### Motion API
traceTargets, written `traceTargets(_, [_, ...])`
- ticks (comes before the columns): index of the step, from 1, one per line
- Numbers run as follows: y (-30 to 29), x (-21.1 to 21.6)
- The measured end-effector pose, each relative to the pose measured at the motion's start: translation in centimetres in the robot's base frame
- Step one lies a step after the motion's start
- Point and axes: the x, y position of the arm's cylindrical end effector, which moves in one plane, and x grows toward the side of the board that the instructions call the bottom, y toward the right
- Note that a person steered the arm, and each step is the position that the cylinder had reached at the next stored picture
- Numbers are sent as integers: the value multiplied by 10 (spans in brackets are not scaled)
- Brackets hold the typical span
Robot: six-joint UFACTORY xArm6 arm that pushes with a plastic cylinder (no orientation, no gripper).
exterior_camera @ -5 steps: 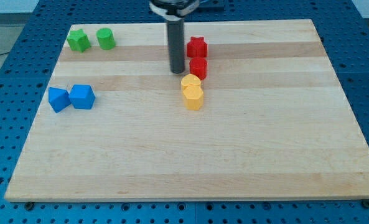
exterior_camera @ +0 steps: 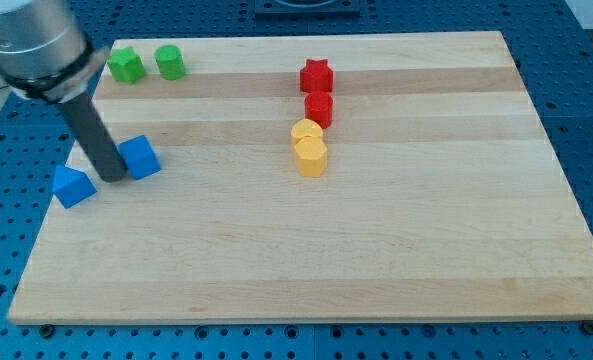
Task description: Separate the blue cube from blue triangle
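The blue cube (exterior_camera: 140, 157) lies at the view's left on the wooden board (exterior_camera: 396, 250). The blue triangle (exterior_camera: 73, 186) lies lower and further left, near the board's left edge. My tip (exterior_camera: 111, 179) stands between the two, touching the cube's left side and close to the triangle's right side. A gap about the rod's width separates the two blue blocks. The rod leans up toward the view's top left.
Two green blocks (exterior_camera: 126, 66) (exterior_camera: 170, 62) sit at the top left. A red star (exterior_camera: 316, 75) and a red block (exterior_camera: 319, 108) sit at top centre, with two yellow blocks (exterior_camera: 307, 132) (exterior_camera: 311, 156) just below them.
My tip has moved from beside the red blocks to the left, in between the blue blocks. The blue triangle has slid down and left; the cube has shifted slightly right.
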Motion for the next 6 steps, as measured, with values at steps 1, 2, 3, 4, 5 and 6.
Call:
traceTargets(1, [-35,-24])
traceTargets(2, [32,-26])
traceTargets(3, [108,-22])
traceTargets(4, [156,2])
traceTargets(5, [156,45])
traceTargets(6, [192,57])
